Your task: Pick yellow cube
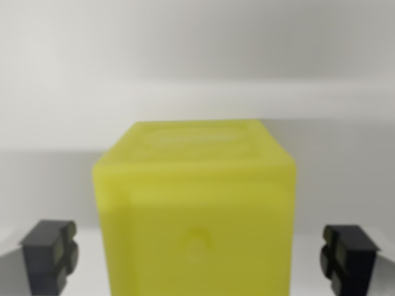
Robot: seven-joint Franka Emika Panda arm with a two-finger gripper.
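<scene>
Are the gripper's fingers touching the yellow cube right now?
No. In the wrist view both fingers stand apart from the yellow cube, with a bare gap showing on each side, so the gripper is open around it.

Only one view is given, taken from the wrist and aimed forward between the two fingertips (49,254), which are seen at the lower left and lower right corners. The yellow cube (197,209) is framed very close, filling the centre and cut by the bottom edge. A pale, blurred background lies beyond.
</scene>
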